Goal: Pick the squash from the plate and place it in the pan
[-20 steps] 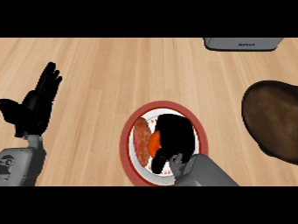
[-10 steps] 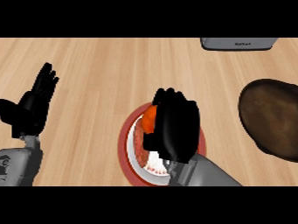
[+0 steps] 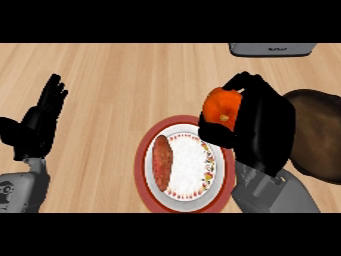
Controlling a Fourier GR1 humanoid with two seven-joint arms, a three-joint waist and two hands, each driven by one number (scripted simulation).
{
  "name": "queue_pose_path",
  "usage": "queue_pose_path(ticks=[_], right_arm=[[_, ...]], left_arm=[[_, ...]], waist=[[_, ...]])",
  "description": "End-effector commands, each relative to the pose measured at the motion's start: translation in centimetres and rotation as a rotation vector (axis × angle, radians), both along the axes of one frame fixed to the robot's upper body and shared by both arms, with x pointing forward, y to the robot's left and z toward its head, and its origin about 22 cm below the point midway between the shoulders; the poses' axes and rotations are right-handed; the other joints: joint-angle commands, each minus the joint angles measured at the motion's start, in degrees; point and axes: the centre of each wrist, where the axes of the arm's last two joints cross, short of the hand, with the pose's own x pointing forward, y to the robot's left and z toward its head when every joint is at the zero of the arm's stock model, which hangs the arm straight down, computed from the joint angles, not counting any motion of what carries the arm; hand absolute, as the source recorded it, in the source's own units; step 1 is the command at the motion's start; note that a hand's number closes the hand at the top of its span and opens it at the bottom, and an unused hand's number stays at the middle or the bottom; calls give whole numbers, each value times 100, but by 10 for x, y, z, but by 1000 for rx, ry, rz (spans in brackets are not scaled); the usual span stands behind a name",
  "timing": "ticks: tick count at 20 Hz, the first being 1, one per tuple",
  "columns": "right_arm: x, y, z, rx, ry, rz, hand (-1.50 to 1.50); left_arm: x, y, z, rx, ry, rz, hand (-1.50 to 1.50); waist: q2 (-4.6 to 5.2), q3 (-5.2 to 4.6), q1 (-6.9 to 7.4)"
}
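Observation:
My right hand [image 3: 261,125] is curled round an orange squash [image 3: 223,106] and holds it above the counter, just past the upper right rim of the red-rimmed plate [image 3: 145,165]. A reddish-brown sausage-shaped food [image 3: 162,159] lies on the plate's white middle. The dark brown pan [image 3: 324,135] sits right of the hand, partly hidden behind it. My left hand [image 3: 33,125] rests open at the left, fingers up.
A grey appliance [image 3: 271,48] shows at the counter's far edge, upper right. Bare wooden counter [image 3: 143,80] spreads between the two hands and beyond the plate.
My right hand closed on the squash over the plate, then lifted it up and to the right, off the plate toward the pan. The left hand stayed still.

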Motion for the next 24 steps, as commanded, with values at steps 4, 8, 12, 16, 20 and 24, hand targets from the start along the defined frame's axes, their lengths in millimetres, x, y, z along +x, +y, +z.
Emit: queue_pose_path(ticks=[4, 8, 12, 16, 20, 24], right_arm=[[-4, -89, -5, 101, -60, -188, 150], [17, -148, -5, 76, -61, -263, 150], [25, -218, -42, -63, -9, -341, 150], [37, -263, -74, -86, 9, -397, 150], [56, -293, -109, -45, -4, -398, 150], [57, -321, -142, -47, 26, -398, 150]], left_arm=[[1, 5, 7, -6, -8, 3, 0], [6, 6, -12, -14, -7, 18, 0], [1, -5, -5, -9, 13, -16, 0], [-3, -8, 5, 4, -8, -24, 0], [11, -18, 0, 1, -6, -23, 0], [-4, -8, 9, -10, -18, -36, 0]], waist=[[15, 0, 4], [34, -3, 16], [44, 3, 49], [38, 4, 101], [59, 5, 114], [51, 7, 167]])
